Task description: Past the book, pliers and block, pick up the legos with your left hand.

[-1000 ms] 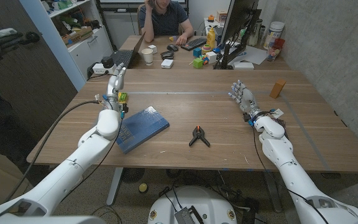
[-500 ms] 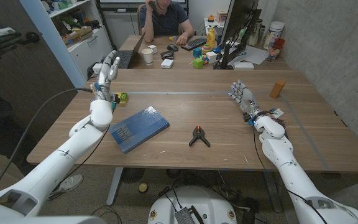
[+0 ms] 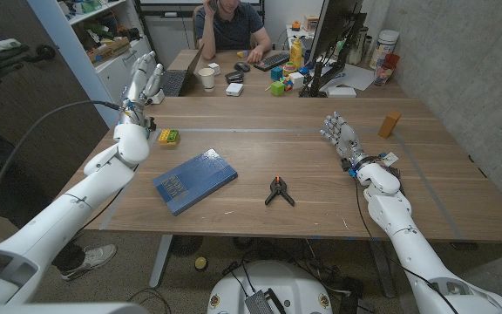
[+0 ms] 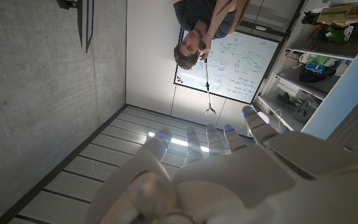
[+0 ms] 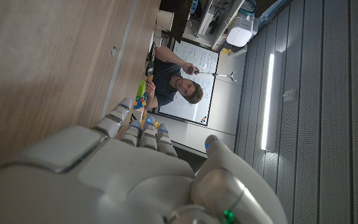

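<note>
While my left hand [image 3: 141, 80] hangs raised above the far left corner of the wooden table [image 3: 321, 166], its fingers [image 3: 149, 66] are spread and nothing is in its grasp. From the left wrist view the same hand [image 4: 216, 180] points up toward the ceiling, fingertips apart.

Item: legos [image 3: 168, 136]. Small cluster of yellow and green bricks, lying on the table just beside my left wrist, on the side toward the table's middle, apart from my fingers.

Item: book [image 3: 194, 180]. Blue cover, flat on the table, turned at an angle, nearer to me than the legos and a little toward the centre.

Item: pliers [image 3: 278, 191]. Black with an orange spot, handles spread, lying near the table's middle, to the right of the book and apart from it.

Item: block [image 3: 390, 124]. Tan wood, standing upright on the far right part of the table, beyond my right hand.

Item: my right hand [image 3: 342, 137]. Low over the table on the right side, fingers extended and apart, holding nothing. In the right wrist view that hand [image 5: 135, 174] shows its palm with the fingers reaching along the tabletop.

Item: a person [image 3: 231, 26], seated behind the table at a cluttered desk.
</note>
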`<state>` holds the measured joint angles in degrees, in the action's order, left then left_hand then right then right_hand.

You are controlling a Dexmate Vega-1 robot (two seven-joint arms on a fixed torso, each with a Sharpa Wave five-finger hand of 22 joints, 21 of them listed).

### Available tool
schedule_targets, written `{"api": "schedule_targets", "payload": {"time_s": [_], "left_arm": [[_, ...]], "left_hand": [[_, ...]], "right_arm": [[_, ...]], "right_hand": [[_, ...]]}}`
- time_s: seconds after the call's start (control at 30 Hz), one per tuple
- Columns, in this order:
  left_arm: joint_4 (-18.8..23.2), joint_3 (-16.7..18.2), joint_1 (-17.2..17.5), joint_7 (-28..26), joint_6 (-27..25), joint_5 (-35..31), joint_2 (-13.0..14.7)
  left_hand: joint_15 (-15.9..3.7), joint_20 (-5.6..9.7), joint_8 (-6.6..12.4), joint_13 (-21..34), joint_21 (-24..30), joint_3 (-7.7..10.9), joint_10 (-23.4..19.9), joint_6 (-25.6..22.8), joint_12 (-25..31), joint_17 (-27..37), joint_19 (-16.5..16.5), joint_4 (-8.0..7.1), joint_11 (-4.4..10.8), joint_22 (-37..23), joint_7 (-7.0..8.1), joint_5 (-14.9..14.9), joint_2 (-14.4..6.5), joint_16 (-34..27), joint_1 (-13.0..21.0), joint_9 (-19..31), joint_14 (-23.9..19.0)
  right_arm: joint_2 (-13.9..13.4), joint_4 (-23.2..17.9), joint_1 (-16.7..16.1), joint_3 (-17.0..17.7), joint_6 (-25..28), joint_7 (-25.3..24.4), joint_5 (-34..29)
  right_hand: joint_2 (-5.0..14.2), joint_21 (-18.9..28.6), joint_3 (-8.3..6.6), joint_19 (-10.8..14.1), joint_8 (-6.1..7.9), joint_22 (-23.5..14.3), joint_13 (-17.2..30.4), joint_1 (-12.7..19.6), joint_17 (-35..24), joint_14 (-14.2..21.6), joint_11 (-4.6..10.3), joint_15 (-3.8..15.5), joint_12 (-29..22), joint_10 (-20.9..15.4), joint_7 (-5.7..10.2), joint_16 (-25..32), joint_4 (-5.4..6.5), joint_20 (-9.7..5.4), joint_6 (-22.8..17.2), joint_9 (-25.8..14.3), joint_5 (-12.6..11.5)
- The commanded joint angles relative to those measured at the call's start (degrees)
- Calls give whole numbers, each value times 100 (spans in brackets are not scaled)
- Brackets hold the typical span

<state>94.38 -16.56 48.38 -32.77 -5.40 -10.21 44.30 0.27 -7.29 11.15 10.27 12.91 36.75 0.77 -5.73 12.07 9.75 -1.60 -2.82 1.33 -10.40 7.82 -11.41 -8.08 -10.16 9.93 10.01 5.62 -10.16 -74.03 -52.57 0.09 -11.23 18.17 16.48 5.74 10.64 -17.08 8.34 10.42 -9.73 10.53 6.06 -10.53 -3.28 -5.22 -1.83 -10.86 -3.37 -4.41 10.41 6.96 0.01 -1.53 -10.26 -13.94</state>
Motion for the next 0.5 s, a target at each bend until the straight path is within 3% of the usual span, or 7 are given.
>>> {"api": "schedule_targets", "payload": {"time_s": [0.03, 0.5], "left_arm": [[306, -224, -306, 170, -889, -933, 504], [431, -843, -733, 714, -1874, -2247, 883]], "left_hand": [[-20, -66, -28, 29, -18, 27, 94, 15, -32, 15, 5, 62, 48, -13, 141, 45, -6, 8, 82, 21, 92], [-62, -183, -82, 34, -67, -37, 313, 145, -103, 18, 47, 218, 109, -12, 459, 95, 140, 17, 160, 26, 235]], "right_arm": [[3, -14, -24, 10, -36, 14, 2], [1, -15, -37, 17, -79, 12, 7]], "right_hand": [[-38, 56, 35, 17, 39, -17, 25, 6, -25, -23, -33, -26, -34, -4, -55, 45, -16, 27, -7, -15, -26], [-64, 55, 58, 13, 38, -17, 25, -13, -25, -23, -45, -36, -36, -10, -64, 46, -13, 40, -2, -15, -30]]}}
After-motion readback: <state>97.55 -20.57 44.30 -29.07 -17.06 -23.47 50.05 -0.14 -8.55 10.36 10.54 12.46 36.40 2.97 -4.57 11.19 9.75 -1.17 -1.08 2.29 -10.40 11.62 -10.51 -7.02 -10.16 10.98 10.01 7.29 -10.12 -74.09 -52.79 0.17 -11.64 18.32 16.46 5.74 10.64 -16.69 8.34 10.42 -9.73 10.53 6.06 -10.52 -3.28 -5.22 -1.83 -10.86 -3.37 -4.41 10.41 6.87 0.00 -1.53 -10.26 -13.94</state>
